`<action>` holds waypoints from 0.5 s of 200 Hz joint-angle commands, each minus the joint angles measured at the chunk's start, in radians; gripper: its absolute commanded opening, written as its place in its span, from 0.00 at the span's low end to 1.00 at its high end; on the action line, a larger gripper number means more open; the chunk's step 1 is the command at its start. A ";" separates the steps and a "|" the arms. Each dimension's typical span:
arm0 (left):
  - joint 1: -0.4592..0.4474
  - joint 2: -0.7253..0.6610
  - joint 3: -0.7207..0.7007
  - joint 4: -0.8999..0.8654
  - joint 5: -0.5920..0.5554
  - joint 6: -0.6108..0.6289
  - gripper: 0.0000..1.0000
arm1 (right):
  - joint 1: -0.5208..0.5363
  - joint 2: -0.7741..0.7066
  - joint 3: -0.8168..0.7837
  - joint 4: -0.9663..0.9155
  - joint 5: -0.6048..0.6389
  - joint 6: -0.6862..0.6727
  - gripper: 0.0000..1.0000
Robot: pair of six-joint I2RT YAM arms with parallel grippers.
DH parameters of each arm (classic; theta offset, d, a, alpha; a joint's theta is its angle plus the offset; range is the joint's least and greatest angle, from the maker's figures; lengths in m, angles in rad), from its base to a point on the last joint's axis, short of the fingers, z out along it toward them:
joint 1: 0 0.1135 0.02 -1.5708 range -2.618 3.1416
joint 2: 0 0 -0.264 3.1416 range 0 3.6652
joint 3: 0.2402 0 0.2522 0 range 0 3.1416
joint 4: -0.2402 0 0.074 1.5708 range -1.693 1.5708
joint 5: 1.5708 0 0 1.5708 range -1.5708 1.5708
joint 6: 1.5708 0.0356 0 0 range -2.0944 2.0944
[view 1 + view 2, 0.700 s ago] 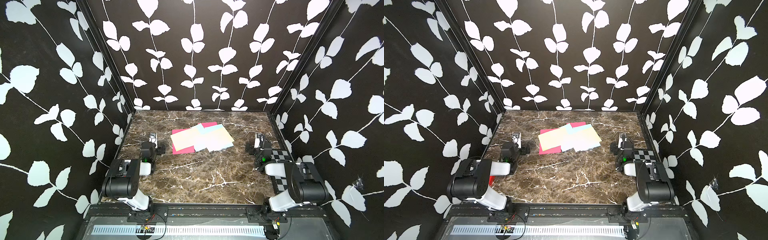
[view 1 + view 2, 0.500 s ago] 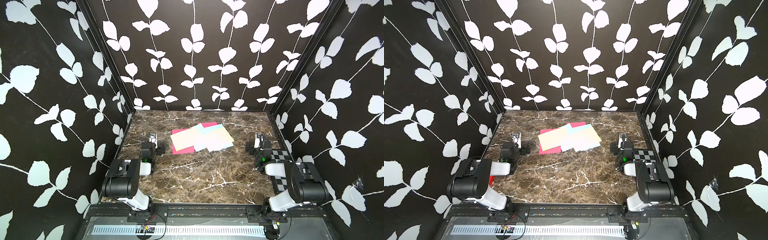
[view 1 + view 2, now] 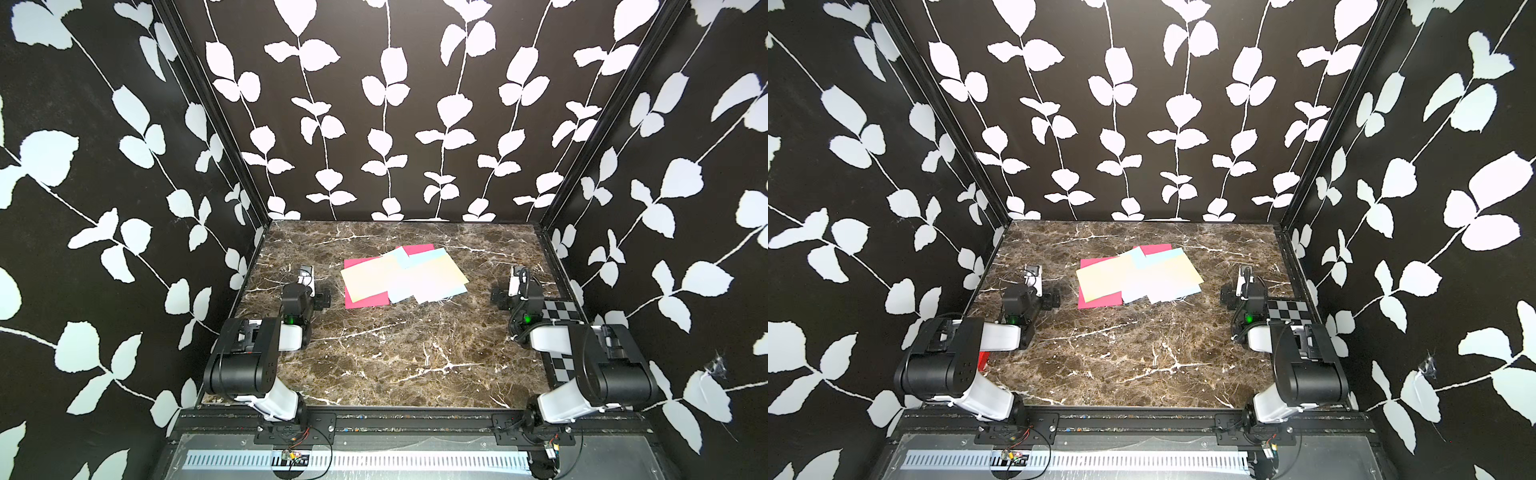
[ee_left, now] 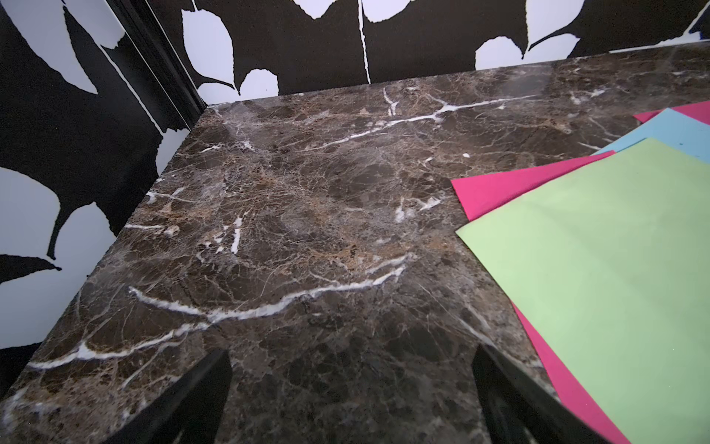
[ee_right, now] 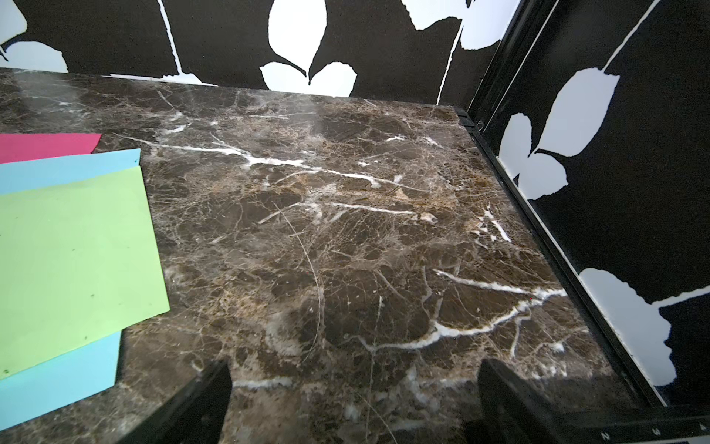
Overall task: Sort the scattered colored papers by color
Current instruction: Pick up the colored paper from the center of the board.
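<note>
The colored papers (image 3: 403, 274) (image 3: 1138, 276) lie in one overlapping heap at the middle back of the marble table: light green sheets on top, pale blue between, magenta-pink underneath. The left wrist view shows a green sheet (image 4: 595, 269) over a pink one (image 4: 488, 192), with blue (image 4: 676, 134) behind. The right wrist view shows green (image 5: 77, 250) over blue (image 5: 57, 380), with pink (image 5: 46, 146) at the far end. My left gripper (image 3: 316, 286) (image 4: 351, 355) rests low, left of the heap, open over bare marble. My right gripper (image 3: 509, 286) (image 5: 353, 367) rests right of the heap, open, nothing between its fingers.
A black-and-white checkerboard panel (image 3: 561, 309) (image 3: 1287, 309) lies along the table's right edge under the right arm. A small red object (image 3: 983, 359) peeks out beneath the left arm. Black leaf-patterned walls close the table on three sides.
</note>
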 commanded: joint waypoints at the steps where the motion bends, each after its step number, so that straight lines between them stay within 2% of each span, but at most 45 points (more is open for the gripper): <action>1: -0.002 -0.018 0.005 0.006 -0.004 0.009 0.99 | -0.002 -0.004 -0.018 0.047 -0.004 -0.001 0.99; 84: -0.002 -0.024 0.009 0.022 -0.011 0.011 0.99 | -0.004 -0.025 -0.004 0.027 0.008 0.003 0.99; 100: -0.002 -0.128 0.071 -0.189 -0.017 0.008 0.99 | -0.004 -0.117 0.063 -0.170 0.051 0.018 0.99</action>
